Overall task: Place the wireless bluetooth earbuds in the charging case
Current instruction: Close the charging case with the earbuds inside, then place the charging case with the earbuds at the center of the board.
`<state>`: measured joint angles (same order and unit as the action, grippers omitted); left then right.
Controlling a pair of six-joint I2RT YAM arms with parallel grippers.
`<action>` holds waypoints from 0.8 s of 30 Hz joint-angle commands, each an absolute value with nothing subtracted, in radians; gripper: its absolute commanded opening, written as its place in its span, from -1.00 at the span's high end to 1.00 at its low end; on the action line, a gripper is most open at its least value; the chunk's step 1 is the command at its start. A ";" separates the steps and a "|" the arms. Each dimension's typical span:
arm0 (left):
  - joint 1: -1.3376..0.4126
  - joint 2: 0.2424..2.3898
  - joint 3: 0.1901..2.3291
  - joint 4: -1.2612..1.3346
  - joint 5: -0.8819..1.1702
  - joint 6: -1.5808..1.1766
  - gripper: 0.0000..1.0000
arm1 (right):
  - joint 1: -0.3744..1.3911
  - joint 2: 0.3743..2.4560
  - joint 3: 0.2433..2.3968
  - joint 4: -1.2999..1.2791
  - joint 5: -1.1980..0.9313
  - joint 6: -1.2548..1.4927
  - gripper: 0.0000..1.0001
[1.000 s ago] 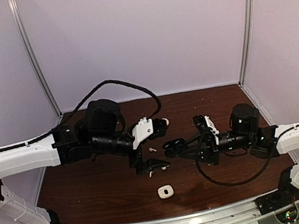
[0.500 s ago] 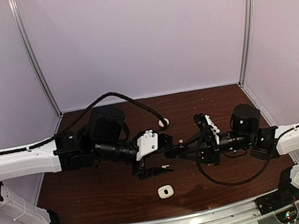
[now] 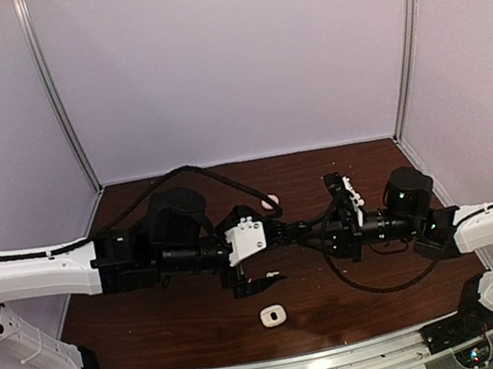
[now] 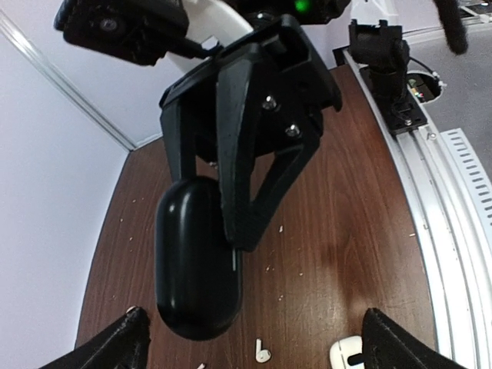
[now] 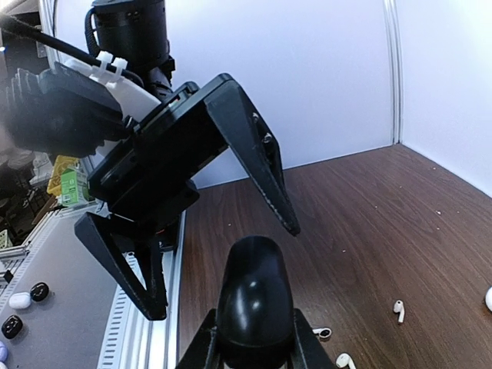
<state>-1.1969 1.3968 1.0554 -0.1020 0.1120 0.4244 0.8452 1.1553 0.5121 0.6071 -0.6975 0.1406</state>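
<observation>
My right gripper (image 5: 254,344) is shut on a glossy black closed charging case (image 5: 254,296) and holds it above the table. It also shows in the left wrist view (image 4: 196,261). My left gripper (image 4: 257,337) is open wide and faces it. Its fingers (image 5: 261,165) stand either side of the case's far end without touching it. In the top view the two grippers meet at mid-table (image 3: 283,231). Small white earbuds lie on the wood (image 5: 398,310) (image 5: 344,360), and one lies below the case (image 4: 261,351).
A white charging case (image 3: 271,316) lies near the front edge, also in the left wrist view (image 4: 350,355). A white item (image 3: 271,201) sits behind the grippers. The aluminium rail (image 4: 453,254) runs along the near edge.
Both arms have moved only slightly. The right gripper still holds the black case, and the left gripper's open fingers now flank its end.
</observation>
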 commanded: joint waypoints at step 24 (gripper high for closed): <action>-0.771 1.391 0.986 0.128 -0.092 -0.265 -0.95 | 0.282 1.433 0.646 0.361 -0.419 0.384 0.97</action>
<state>-0.7826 1.3804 1.0012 0.1028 -0.0540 -0.2115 0.3355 1.3643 0.6056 0.4095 -0.4416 0.3714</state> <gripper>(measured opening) 0.976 0.229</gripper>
